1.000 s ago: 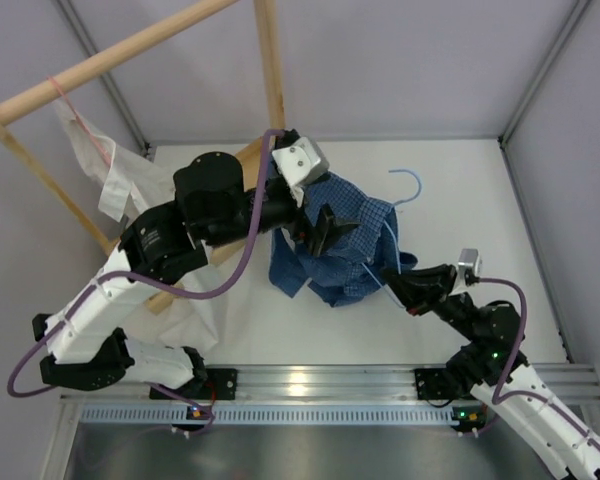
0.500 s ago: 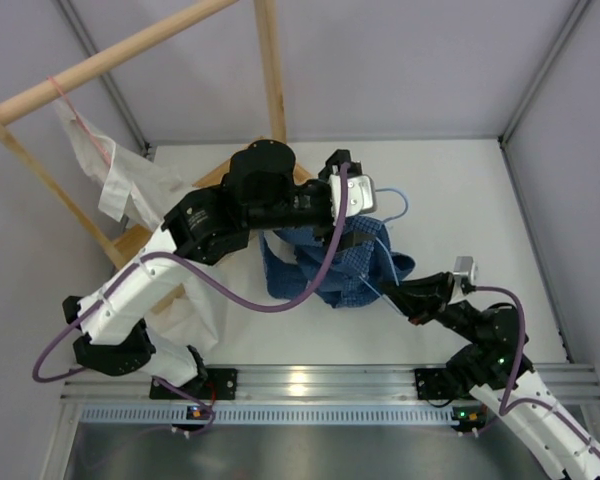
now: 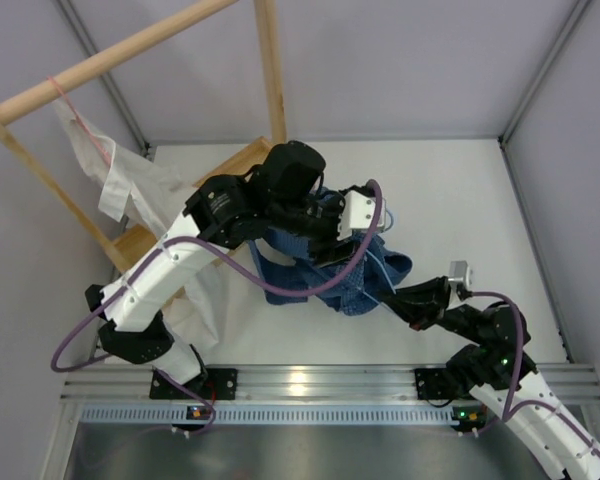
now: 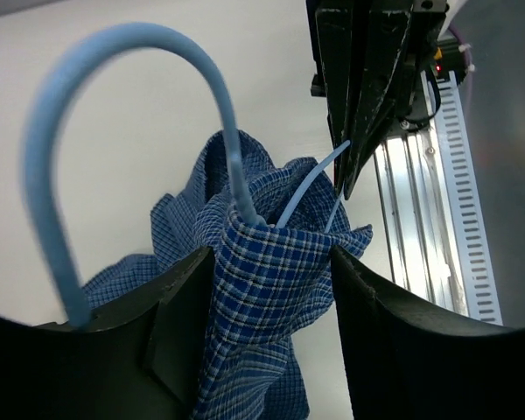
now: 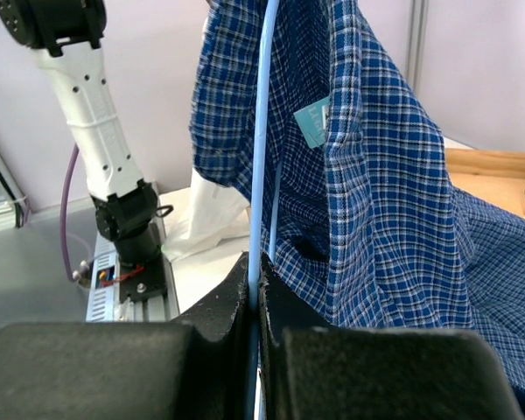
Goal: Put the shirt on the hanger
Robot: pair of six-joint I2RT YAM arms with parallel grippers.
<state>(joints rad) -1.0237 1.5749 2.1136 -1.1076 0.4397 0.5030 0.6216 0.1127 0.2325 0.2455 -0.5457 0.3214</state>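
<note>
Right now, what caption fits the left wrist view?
Left claw straddles the checked shirt bunched on the hanger; right claw pinches its wire.

Pale lilac walls (image 3: 400, 60) box in a white table (image 3: 480, 190) — wooden rack (image 3: 120, 55) at its far left.

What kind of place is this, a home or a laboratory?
Most likely a laboratory robot cell, not a home: the left arm and right arm are bolted to an aluminium rail, plain pale walls enclose the white table, and a wooden rack stands at the back left.

Free table (image 3: 480, 200) right of shirt (image 3: 375, 278); wooden rack (image 3: 270, 70) at left.
</note>
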